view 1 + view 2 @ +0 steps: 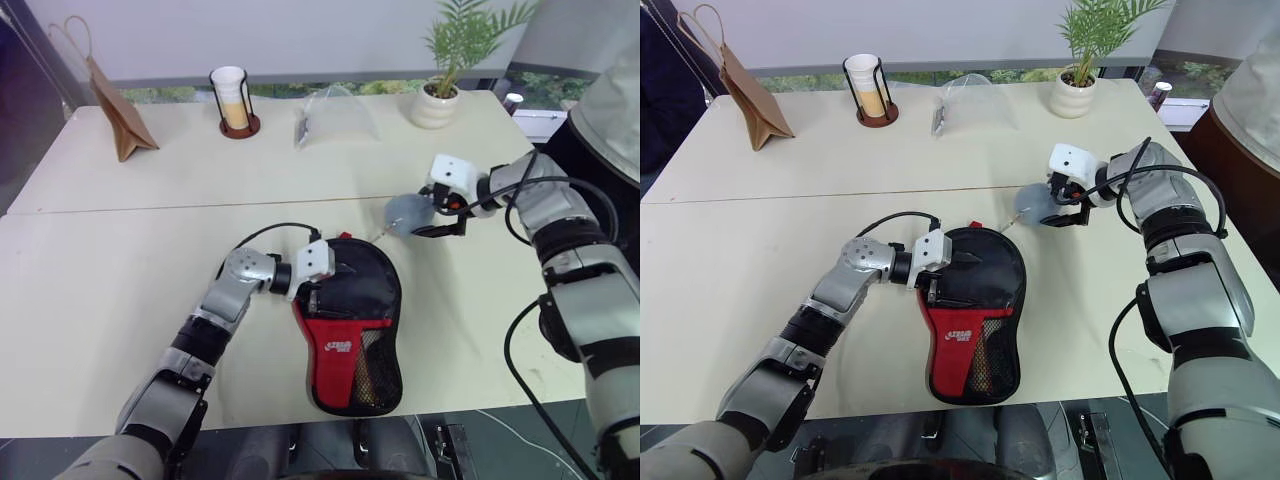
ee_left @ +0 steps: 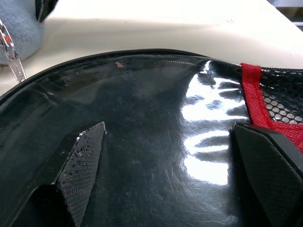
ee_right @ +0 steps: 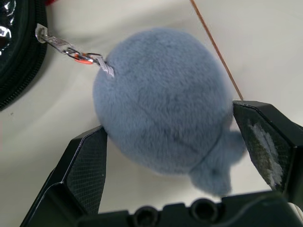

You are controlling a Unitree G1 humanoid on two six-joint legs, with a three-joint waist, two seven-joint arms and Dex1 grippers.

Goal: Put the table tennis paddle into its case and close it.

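Observation:
The case (image 1: 352,290), black with a red panel and a mesh pocket, lies flat near the table's front edge. The paddle is hidden; a yellowish shape shows through the mesh, and I cannot tell what it is. My left gripper (image 1: 317,292) stands open at the case's upper left edge, and in the left wrist view its fingers (image 2: 85,161) are spread over the glossy black face (image 2: 156,142). My right gripper (image 1: 441,216) is open, its fingers (image 3: 87,165) on either side of a grey fluffy ball (image 3: 161,99). A small metal chain (image 3: 61,45) links the ball to the case's zip.
Along the back of the table (image 1: 120,300) are a brown paper bag (image 1: 120,120), a cup in a holder (image 1: 233,100), a clear plastic bag (image 1: 335,115) and a potted plant (image 1: 440,95). The case reaches close to the front edge.

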